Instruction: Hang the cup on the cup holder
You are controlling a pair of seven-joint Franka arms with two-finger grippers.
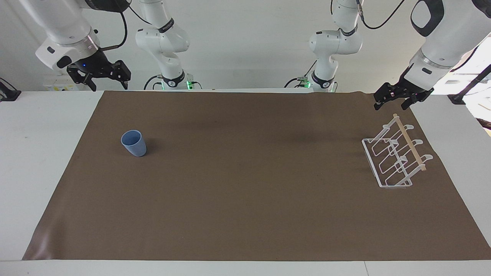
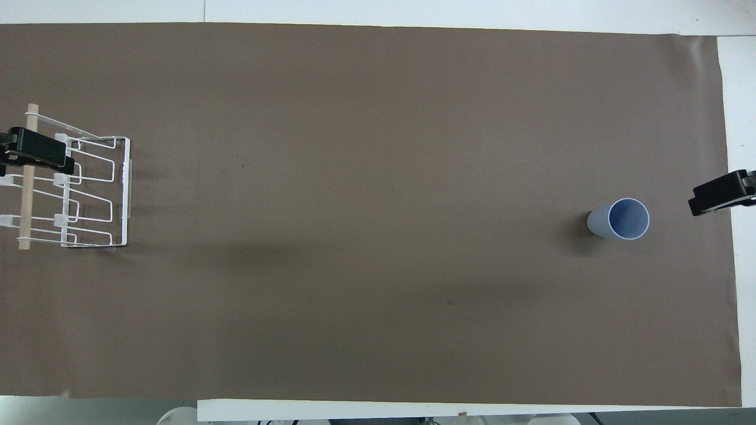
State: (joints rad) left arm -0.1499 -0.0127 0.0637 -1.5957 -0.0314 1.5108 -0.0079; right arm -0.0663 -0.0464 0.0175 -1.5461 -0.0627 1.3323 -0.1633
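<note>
**Cup and rack apart, both arms raised**

The cup (image 1: 134, 143) stood upright on the brown mat (image 1: 245, 199), mouth open upward, in the left middle of the facing view and at the right middle of the overhead view (image 2: 620, 219). Nothing touched it. The cup holder (image 1: 395, 157) sat on the same mat at the right middle of the facing view, its white wire prongs slanting up to a wooden rod (image 1: 409, 142) running across the top; in the overhead view it appeared at the left edge (image 2: 88, 192). Cup and rack lay well apart, at the two ends of the mat.

The right gripper (image 1: 108, 81) hung in the air at the upper left of the facing view, near the middle of the mat's short edge, its fingers spread and holding nothing. The left gripper (image 1: 390, 103) hung at the upper right of that view, over the rack's end, not touching the rod, fingers spread and empty. The white table (image 1: 42, 161) framed the mat
</note>
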